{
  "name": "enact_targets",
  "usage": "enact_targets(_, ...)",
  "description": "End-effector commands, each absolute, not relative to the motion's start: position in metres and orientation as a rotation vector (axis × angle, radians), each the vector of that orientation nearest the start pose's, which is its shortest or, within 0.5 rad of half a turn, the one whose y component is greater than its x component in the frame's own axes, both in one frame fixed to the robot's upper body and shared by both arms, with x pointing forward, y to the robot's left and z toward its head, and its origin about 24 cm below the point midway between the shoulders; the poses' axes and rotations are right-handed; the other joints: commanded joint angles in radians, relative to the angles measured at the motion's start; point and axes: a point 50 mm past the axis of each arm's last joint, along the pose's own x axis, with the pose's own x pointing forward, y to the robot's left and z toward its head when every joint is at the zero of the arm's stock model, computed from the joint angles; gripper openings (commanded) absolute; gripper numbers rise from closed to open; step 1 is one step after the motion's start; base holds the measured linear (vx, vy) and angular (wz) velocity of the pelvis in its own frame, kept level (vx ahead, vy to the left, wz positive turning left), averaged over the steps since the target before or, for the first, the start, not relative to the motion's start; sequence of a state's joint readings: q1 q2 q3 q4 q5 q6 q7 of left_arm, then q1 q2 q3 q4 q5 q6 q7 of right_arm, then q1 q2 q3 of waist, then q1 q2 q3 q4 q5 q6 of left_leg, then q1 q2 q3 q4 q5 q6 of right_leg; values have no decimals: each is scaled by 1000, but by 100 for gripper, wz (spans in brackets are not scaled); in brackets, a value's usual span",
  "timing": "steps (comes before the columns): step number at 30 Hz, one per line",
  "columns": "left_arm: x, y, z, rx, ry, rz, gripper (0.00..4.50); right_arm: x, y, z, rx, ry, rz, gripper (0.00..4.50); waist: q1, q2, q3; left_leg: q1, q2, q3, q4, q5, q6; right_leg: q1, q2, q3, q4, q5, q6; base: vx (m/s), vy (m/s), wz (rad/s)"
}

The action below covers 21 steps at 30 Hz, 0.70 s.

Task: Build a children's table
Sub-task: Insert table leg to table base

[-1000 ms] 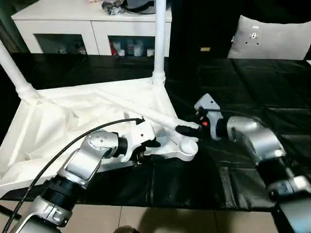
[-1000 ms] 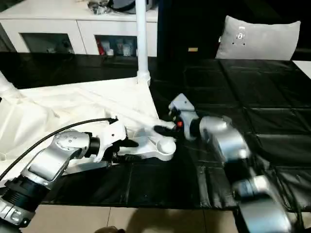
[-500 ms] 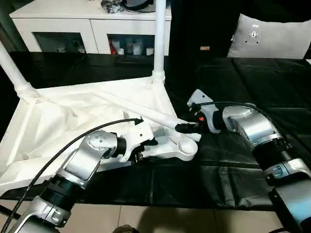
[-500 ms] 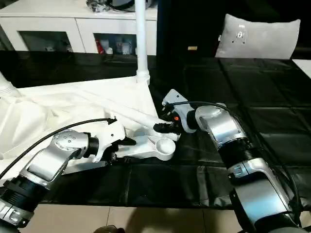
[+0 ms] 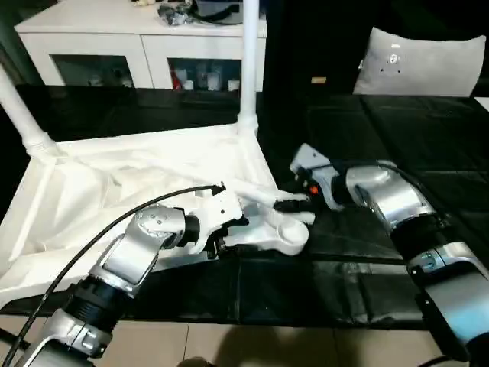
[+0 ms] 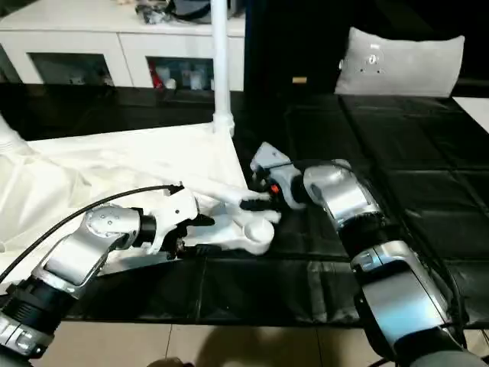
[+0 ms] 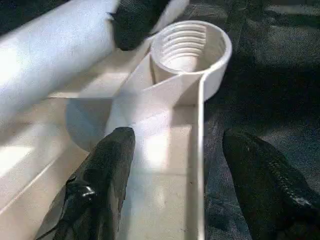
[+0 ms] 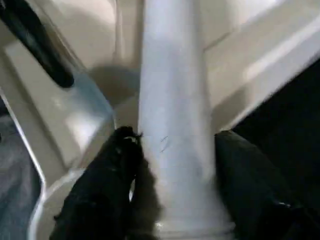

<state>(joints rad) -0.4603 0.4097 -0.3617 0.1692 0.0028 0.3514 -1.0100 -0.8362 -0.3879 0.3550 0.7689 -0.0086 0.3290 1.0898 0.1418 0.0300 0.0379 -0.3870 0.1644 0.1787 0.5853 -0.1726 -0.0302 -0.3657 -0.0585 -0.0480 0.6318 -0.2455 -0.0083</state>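
Right hand (image 8: 172, 190) clamps a loose leg (image 8: 170, 100); left hand (image 7: 180, 185) spread astride the tabletop (image 5: 114, 191) rim

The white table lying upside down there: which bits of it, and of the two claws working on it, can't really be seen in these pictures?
- Upright legs: tops cut off by the head view's upper edge.
- Tabletop: its near left corner is cut off by the head view's left edge.
- Loose leg: its far end is out of frame in the right wrist view.
- Corner socket: part of its rim is covered by a dark fingertip in the right wrist view.
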Motion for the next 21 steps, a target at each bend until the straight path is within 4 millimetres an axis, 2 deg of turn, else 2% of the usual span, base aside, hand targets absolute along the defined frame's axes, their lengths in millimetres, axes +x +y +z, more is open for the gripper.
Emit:
enact_targets(1,292,110,69,474,385,-1228,312,341,-140,49,-437,757,1157,291,0,0,-50,26,76,-32,-70,-228,-6,25,-100,48,-74,-62,-245,0,0,0)
enact_targets(4,292,110,69,473,386,-1226,312,341,-139,46,-469,761,1154,291,-1,0,-54,22,74,-31,-66,-190,5,28,-100,47,-69,1,-252,0,0,0)
enact_targets(7,292,111,69,475,386,-1223,312,341,-139,44,-470,765,1158,291,-2,2,-53,24,75,-31,-66,-194,16,26,-98,47,-70,-1,-256,0,0,0)
enact_targets(9,293,111,69,475,386,-1221,312,341,-139,43,-462,766,1160,263,-2,2,-51,24,76,-31,-67,-207,12,25,-98,46,-72,-22,-257,0,0,0)
enact_targets(12,293,112,69,476,383,-1218,312,342,-139,44,-425,750,1154,250,-2,3,-51,25,77,-32,-69,-224,7,25,-99,48,-73,-42,-256,0,0,0)
enact_targets(13,293,112,69,476,383,-1217,312,342,-139,45,-421,748,1154,220,-3,6,-51,26,77,-32,-70,-228,4,24,-98,47,-73,-42,-255,0,0,0)
enact_targets(14,294,112,70,477,381,-1216,312,342,-139,46,-409,737,1155,212,-2,6,-51,27,77,-32,-70,-229,3,24,-98,48,-73,-39,-255,0,0,0)
enact_targets(21,296,113,71,474,369,-1195,312,340,-149,44,-333,713,1142,184,-1,6,-53,26,76,-32,-68,-217,10,26,-97,46,-71,-3,-260,0,0,0)
